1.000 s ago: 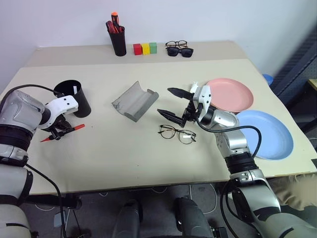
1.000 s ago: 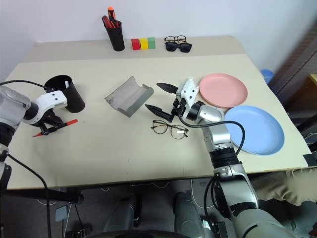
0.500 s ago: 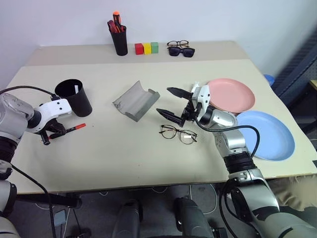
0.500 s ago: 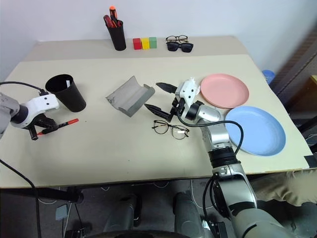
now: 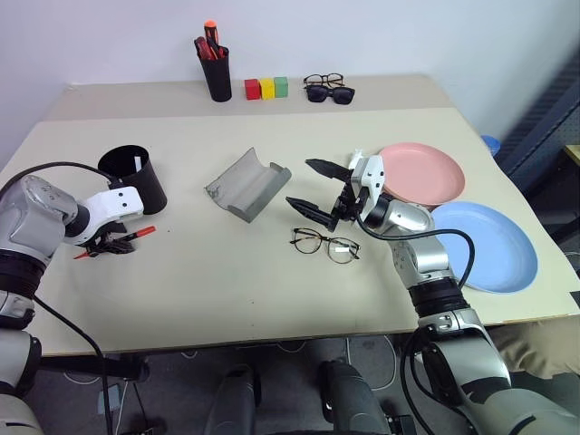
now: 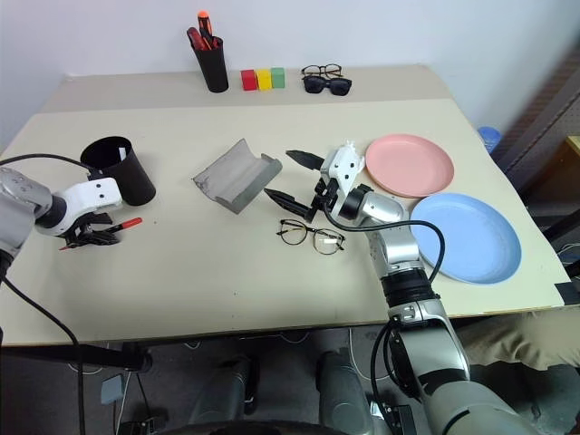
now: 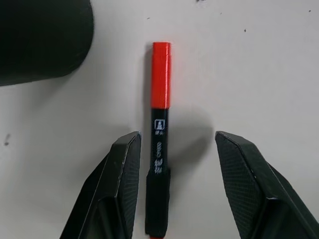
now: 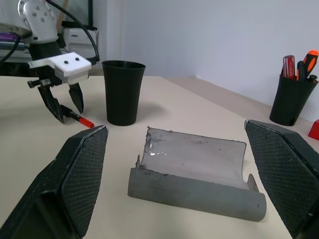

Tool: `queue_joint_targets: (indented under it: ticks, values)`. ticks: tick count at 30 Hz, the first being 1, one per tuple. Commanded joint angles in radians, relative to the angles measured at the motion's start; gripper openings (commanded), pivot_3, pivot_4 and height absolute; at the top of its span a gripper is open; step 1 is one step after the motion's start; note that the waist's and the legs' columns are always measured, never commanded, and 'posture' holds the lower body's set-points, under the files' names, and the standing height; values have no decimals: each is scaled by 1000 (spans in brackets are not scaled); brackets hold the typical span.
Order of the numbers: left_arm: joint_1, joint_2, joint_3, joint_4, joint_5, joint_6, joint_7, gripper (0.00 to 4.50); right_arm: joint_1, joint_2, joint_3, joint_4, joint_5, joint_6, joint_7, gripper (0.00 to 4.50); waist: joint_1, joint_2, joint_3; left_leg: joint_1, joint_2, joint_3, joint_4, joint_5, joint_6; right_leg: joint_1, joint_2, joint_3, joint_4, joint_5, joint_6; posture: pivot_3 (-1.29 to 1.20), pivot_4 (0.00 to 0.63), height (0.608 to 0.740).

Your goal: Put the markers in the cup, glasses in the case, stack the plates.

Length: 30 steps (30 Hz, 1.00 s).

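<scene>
Hiding part of the marker (image 7: 159,149) from the head views: the left gripper (image 5: 111,242), pointing down over it beside the cup (image 5: 136,178). Showing most of it from the left wrist instead, lying flat on the table (image 5: 227,272), red half toward the cup, black half between the two fingers (image 7: 122,174), neither finger touching it, gap moderate. Cutting off the marker's tail end at the edge of that wrist picture. Hard telling, from the head, whether the fingertips are resting on the table.

Hovering level above the table near the middle: the right gripper (image 5: 313,188), spread wide, gripping nothing, aiming toward the case (image 5: 246,184). Lying open, hollow side up, between cup and right gripper: that grey case. Sitting on the table just in front of the right gripper, lenses clear, arms folded: the glasses (image 5: 325,245).

Counting: one marker, one cup, one case, one wire-framed pair. Two plates, pink plate (image 5: 424,172) and blue plate (image 5: 489,243), side by side at the right, rims nearly meeting, the right forearm crossing the near edge of the pink one.

Standing along the back: one pen holder (image 5: 216,68) with several tools too bunched to count, three blocks (image 5: 266,88) in red, yellow, green, and two further pairs of spare glasses (image 5: 327,89) overlapping each other.
</scene>
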Motion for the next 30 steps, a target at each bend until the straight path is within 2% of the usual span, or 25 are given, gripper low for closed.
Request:
queue_joint_targets:
  ticks: [1, 6, 9, 12, 19, 22, 27, 30]
  values:
    - [14, 3, -8, -9, 40, 8, 15, 2389, 2, -5, -21, -49, 11, -10, -8, 4500, 0, 0, 0, 0, 0, 0, 0, 0, 0, 0, 0, 0, 0, 0, 0, 0, 150, 740]
    - [36, -19, -22, -14, 71, 13, 50, 2389, 15, -8, -20, -66, 14, -1, -14, 4500, 0, 2, -1, 2, 0, 0, 0, 0, 0, 1, 0, 0, 1, 0, -1, 0, 150, 740]
    - [53, -18, -16, -44, 65, 22, 38, 1579, 20, -10, -20, -73, 14, 3, -17, 4500, 0, 3, -2, 5, 0, 0, -1, 0, 0, 2, 0, 0, 2, -1, -3, 0, 150, 740]
    - [65, -16, -7, -67, 61, 41, 34, 27, 19, -10, -19, -72, 13, 3, -19, 4500, 0, 3, -2, 6, 0, 0, -1, 0, 0, 3, 0, 0, 3, -2, -3, 0, 150, 740]
    - [85, -7, 15, -119, 34, 75, -2, 27, 17, -5, -16, -68, 12, 0, -22, 4500, 0, 3, -2, 5, 0, 0, -1, 0, 0, 3, 0, 1, 2, -2, -3, 0, 150, 740]
    - [120, 11, 65, -199, -17, 65, -33, 27, 16, -4, -17, -66, 13, -2, -24, 4500, -2, 3, -2, 5, 0, 0, -1, 0, 0, 3, 0, 1, 2, -2, -3, 0, 150, 740]
    - [243, -4, 306, -558, -301, 117, -96, 27, 24, -20, -27, -66, 11, -2, -27, 4500, 3, 1, 0, 2, 1, 0, -1, 0, 0, 1, 0, 1, 0, -2, -4, 0, 150, 740]
    - [215, -105, 411, -648, -394, 154, 35, 27, 38, -38, -37, -73, 15, 5, -29, 4500, 12, 1, 0, 0, 1, 0, 1, 0, 0, 1, 0, 0, 0, -2, -4, 0, 150, 740]
